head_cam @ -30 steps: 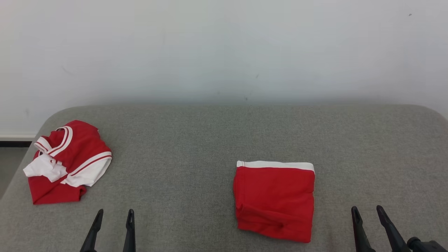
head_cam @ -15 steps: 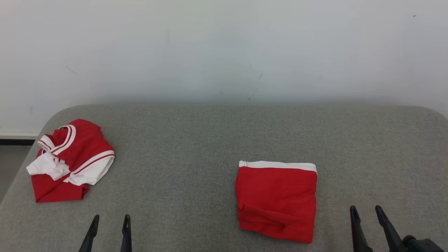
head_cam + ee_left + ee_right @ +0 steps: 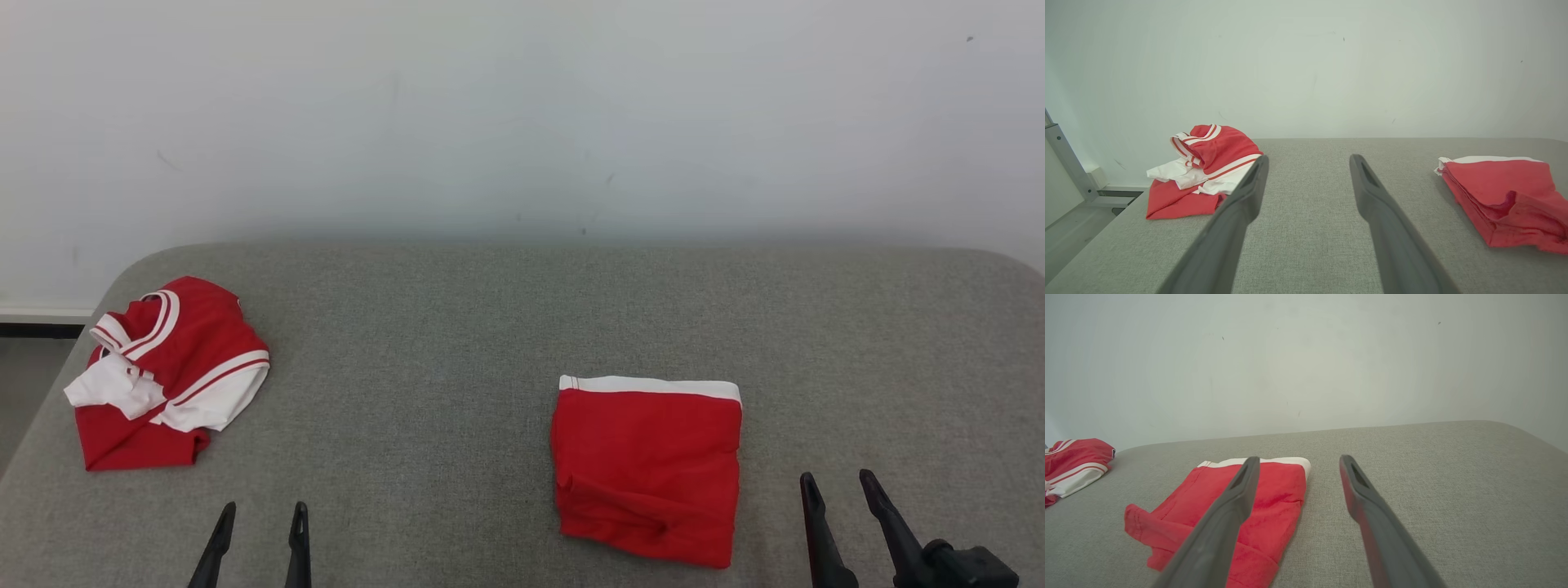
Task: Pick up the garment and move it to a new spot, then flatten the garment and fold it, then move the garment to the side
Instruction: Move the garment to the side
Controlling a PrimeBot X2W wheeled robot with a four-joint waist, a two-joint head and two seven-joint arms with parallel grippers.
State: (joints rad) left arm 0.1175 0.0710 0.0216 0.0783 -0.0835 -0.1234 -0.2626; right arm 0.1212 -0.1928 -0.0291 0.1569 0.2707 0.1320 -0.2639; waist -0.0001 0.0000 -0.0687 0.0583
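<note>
Red folded garment (image 3: 649, 469), white waistband (image 3: 651, 386) toward wall (image 3: 522, 122)

No legible text, label, brand, number or sign in any view. The folded red cloth garment with white band (image 3: 649, 474), just left of the right gripper (image 3: 838, 476), is plain. The crumpled red-and-white striped cloth garment (image 3: 167, 376), ahead and left of the left gripper (image 3: 264, 506), has stripes only, no lettering.
</note>
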